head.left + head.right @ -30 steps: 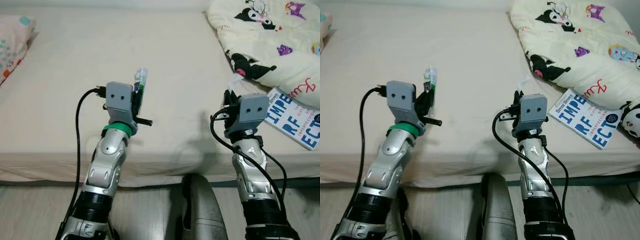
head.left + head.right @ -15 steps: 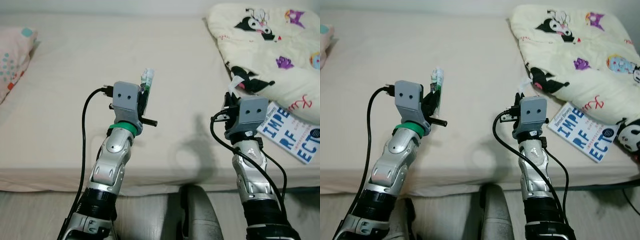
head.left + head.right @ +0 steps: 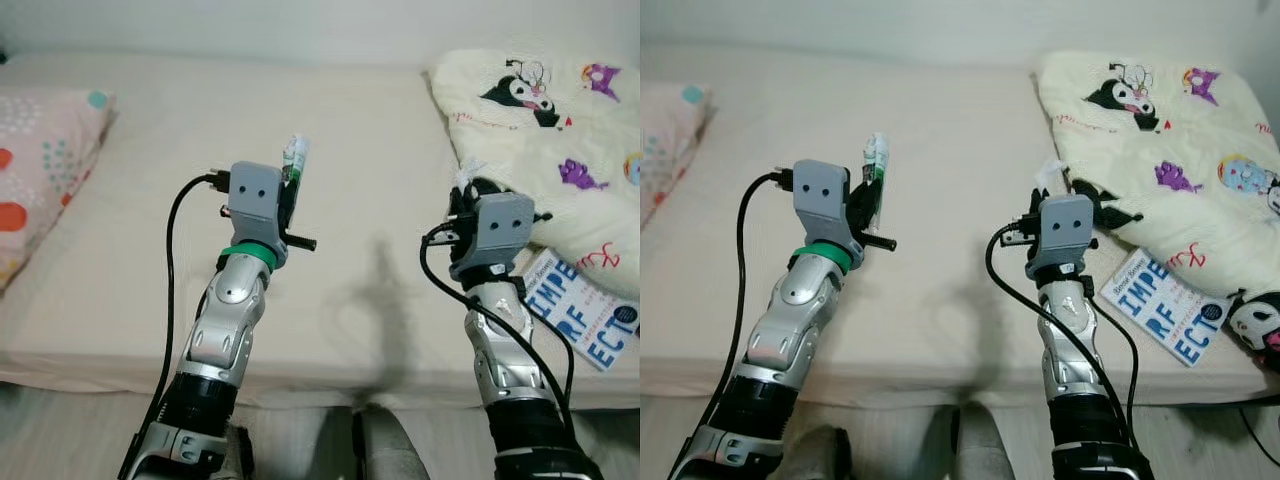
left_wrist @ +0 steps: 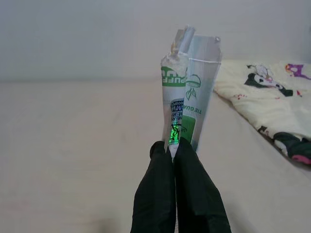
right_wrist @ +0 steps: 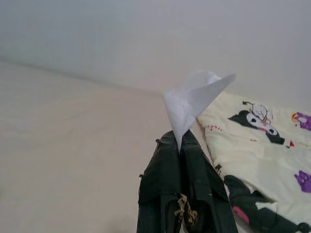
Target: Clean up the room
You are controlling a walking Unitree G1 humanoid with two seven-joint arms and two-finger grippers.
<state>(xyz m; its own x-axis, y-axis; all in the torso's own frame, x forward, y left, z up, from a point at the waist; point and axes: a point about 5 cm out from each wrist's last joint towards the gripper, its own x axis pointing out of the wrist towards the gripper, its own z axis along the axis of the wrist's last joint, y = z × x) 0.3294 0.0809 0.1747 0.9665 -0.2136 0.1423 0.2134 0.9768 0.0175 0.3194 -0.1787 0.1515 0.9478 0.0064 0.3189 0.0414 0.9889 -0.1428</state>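
Beige bed (image 3: 150, 300), pillow (image 3: 40, 160), cartoon blanket (image 3: 1160, 150)

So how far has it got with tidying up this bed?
Partway, it seems. Both pieces of litter are off the cream mattress: the left gripper pinches a crumpled green-and-white wrapper, and the right gripper pinches a scrap of white paper. Left to do: bin both, then perhaps deal with the blue-and-white book lying by the rumpled cartoon-print quilt.
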